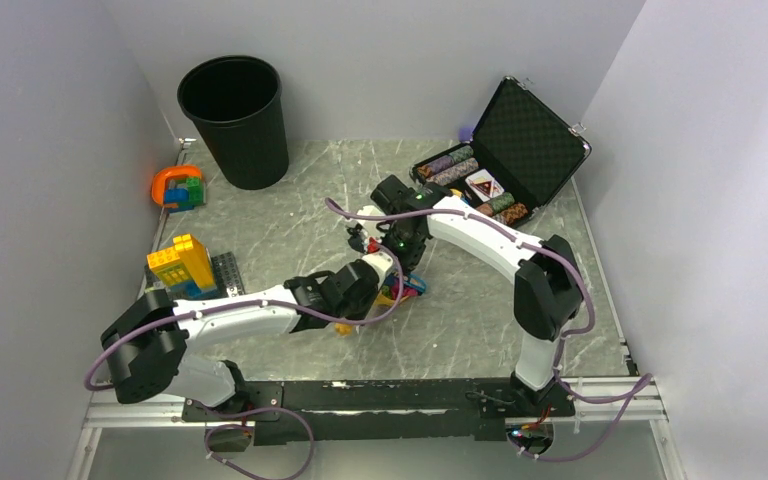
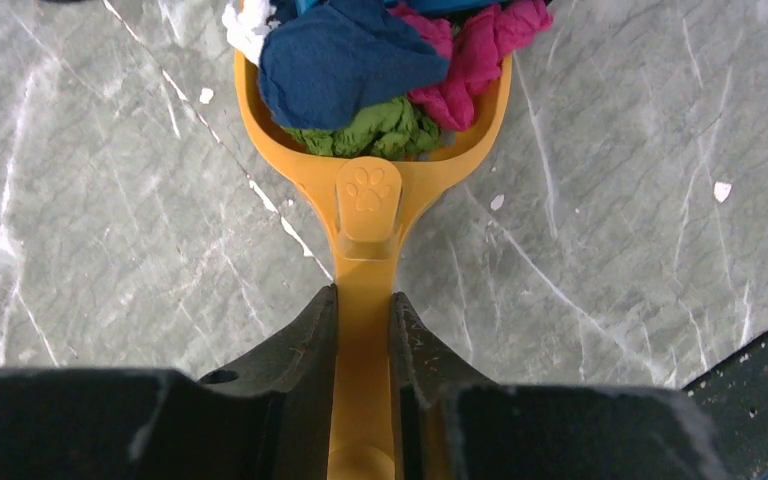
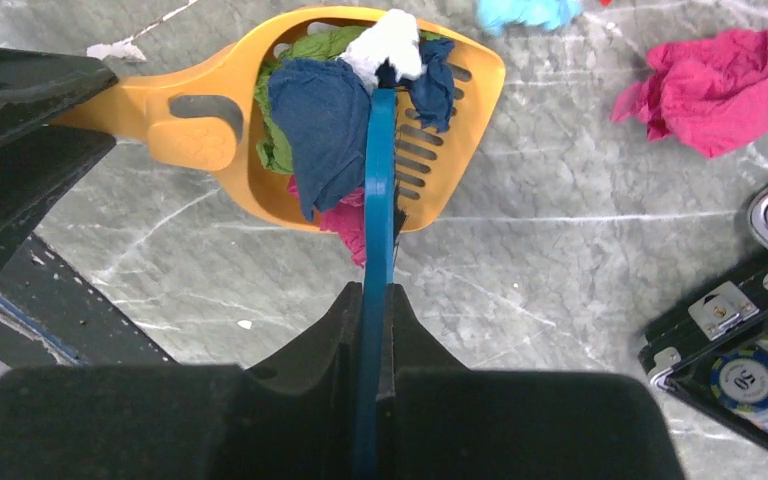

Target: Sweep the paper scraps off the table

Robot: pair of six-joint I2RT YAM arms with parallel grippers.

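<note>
My left gripper point(image 2: 365, 295) is shut on the handle of a yellow slotted scoop point(image 2: 368, 200) lying on the table point(image 2: 110, 200). The scoop holds a heap of paper scraps point(image 2: 345, 60): dark blue, green, pink and white. My right gripper point(image 3: 375, 290) is shut on a flat blue sweeping tool point(image 3: 378, 180), whose far end lies in the scoop point(image 3: 190, 110) against the scraps. A pink scrap point(image 3: 720, 85) and a teal scrap point(image 3: 525, 12) lie loose on the table beyond the scoop. In the top view both grippers meet mid-table, the left point(image 1: 385, 283) below the right point(image 1: 400, 245).
A black bin point(image 1: 235, 120) stands at the back left. An open black case point(image 1: 520, 140) with poker chips sits at the back right, its corner close to my right gripper. Toy bricks point(image 1: 182, 262) and an orange toy point(image 1: 175, 187) line the left edge.
</note>
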